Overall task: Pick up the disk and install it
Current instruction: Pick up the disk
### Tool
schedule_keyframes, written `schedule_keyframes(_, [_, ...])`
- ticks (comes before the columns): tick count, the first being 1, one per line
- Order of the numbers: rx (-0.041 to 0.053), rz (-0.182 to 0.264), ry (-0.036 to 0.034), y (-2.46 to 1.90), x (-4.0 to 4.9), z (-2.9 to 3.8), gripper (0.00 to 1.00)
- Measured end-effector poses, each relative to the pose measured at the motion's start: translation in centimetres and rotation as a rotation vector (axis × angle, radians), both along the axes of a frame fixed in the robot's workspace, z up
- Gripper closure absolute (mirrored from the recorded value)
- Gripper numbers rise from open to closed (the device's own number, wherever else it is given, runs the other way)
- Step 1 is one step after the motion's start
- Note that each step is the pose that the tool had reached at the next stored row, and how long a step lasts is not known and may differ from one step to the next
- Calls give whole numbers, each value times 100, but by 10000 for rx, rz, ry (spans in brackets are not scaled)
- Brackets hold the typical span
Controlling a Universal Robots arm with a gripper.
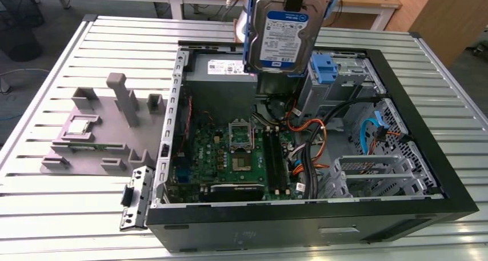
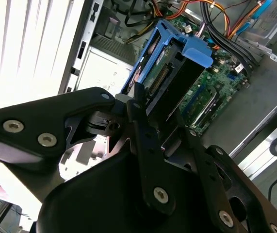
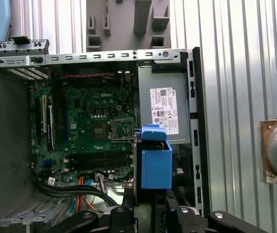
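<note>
- Hanging at the top centre of the exterior view, the flat silver hard-drive disk, with its white-and-blue label and blue plastic carrier, stands upright on end. It is well clear of the open black metal computer case below, probably so it can go into a bay edge-first.
- The black 2-fingered gripper is clamped narrowly on 1 end of the disk, with the connector end towards the wrist.
- Under the disk lie the green motherboard and the grey power supply box with its white sticker. A second blue plastic bracket sits just to the exterior view's right of the disk.
- The case rests on a ribbed silver metal table. A grey plastic fixture block stands at the exterior view's left, apart from the case.
- Wooden desks and dark floor show along the upper edge.
</note>
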State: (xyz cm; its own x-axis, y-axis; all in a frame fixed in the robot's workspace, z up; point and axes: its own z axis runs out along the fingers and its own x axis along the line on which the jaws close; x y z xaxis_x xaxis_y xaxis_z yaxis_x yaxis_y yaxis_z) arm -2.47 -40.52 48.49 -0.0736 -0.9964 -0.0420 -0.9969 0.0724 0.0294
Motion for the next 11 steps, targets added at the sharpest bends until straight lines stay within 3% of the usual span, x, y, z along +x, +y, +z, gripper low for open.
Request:
schedule_keyframes(4, [-40, 1, 0, -44, 3, 0, 65])
schedule_keyframes(11, [-80, 0, 0, -70, 3, -1, 65])
